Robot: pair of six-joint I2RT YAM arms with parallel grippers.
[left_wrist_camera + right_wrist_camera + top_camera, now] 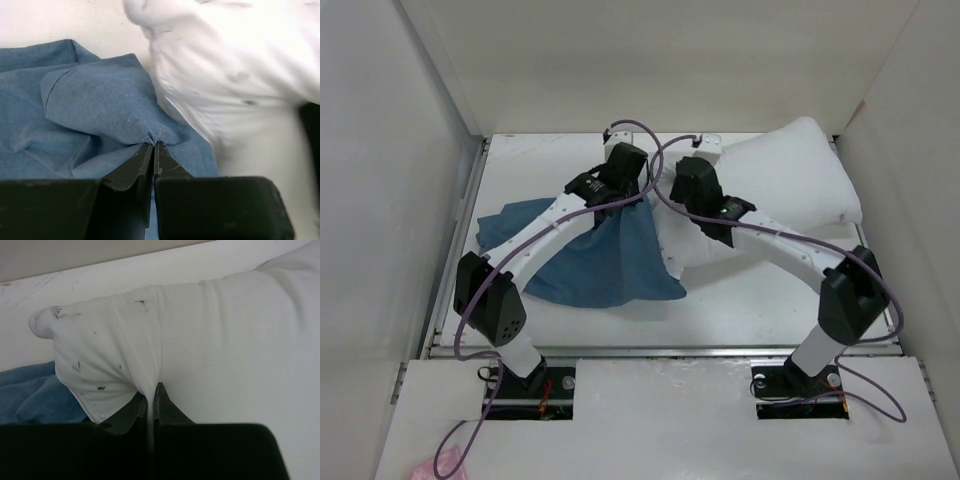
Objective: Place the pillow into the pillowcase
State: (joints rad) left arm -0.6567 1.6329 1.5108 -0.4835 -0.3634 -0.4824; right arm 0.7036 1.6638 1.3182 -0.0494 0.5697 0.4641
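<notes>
Both arms are pinching fabric here. The left gripper [152, 146] has its jaws squeezed together on a bunched fold of the blue pillowcase [95, 105], and the cloth puckers right at the tips. The right gripper [154, 389] is clamped the same way on a thin pleat of the white pillow [225, 340], close to one corner that has a few small dark specks on it. From the top camera, the pillowcase lies wrinkly on the left-middle of the white table [760, 300], partly under the left arm. The pillow sits at the far right, stretching in toward the middle. Its corner is right beside the pillowcase edge, maybe overlapping it, hard to tell from these angles.
</notes>
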